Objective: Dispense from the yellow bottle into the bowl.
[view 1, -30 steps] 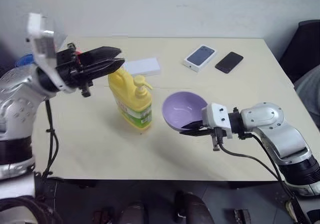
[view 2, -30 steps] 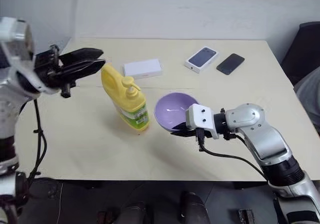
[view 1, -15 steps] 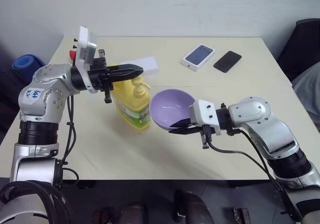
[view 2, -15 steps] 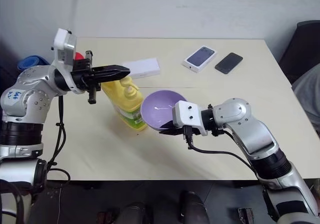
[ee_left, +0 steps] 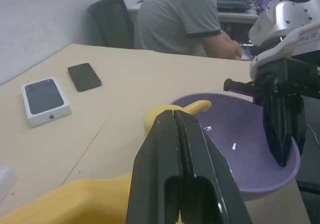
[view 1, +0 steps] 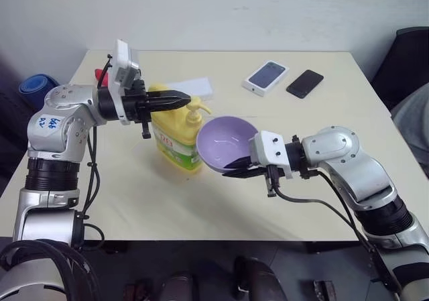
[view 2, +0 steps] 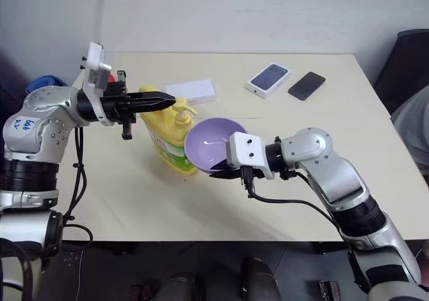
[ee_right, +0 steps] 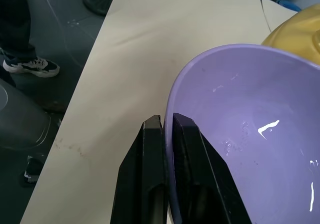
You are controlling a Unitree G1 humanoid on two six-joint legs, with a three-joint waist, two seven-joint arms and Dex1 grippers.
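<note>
This looks like an office or lab workroom. A plain cream counter [view 1: 322, 180] stands against a bare white wall [view 1: 234, 13]. Near its far right corner lie a boxed phone [view 1: 267, 77] and a black phone [view 1: 304, 83], with a flat white box [view 1: 194, 87] further left. A black office chair [ee_left: 111, 22] stands past the counter's edge, and a person in a grey T-shirt [ee_left: 175, 17] sits at another desk beyond it. The floor [ee_right: 65, 44] is dark grey.

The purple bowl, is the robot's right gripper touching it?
Touching. In the right wrist view the right gripper is shut on the bowl, one black finger on each side of its rim.
</note>
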